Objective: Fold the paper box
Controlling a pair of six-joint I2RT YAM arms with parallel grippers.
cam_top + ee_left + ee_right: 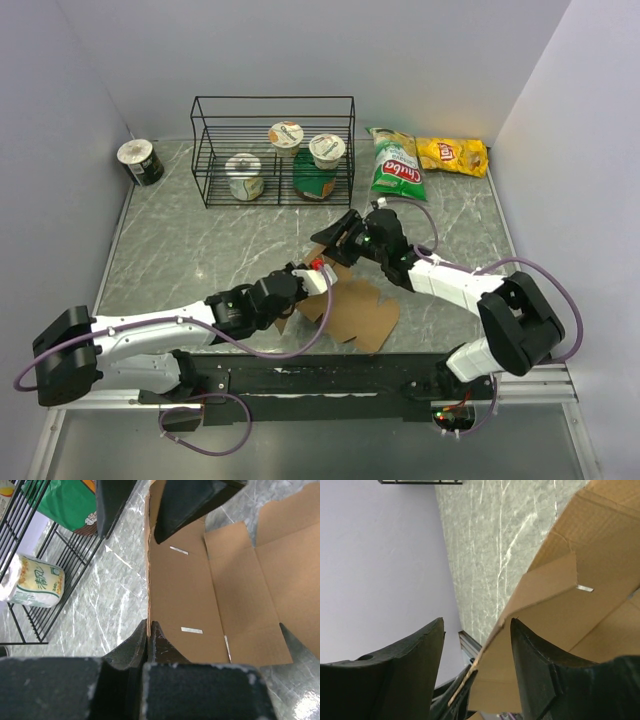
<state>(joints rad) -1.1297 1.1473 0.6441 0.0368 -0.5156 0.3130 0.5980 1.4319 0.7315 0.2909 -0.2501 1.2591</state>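
The paper box [365, 312] is a flat brown die-cut sheet lying on the marble table, with one panel [175, 590] raised on edge. My left gripper [318, 270] is shut on the near end of that upright panel's edge; in the left wrist view its fingertips [148, 625] pinch the cardboard. My right gripper [342, 236] is at the far end of the same panel. It stands open [477, 625], straddling the cardboard edge [535, 580]: one finger lies against the inner face and the other is well clear of it.
A black wire rack [272, 150] at the back holds several yogurt cups [245, 175]. A green snack bag [395, 165] and a yellow chip bag [452, 155] lie at the back right. A dark cup [140, 162] stands at the back left corner.
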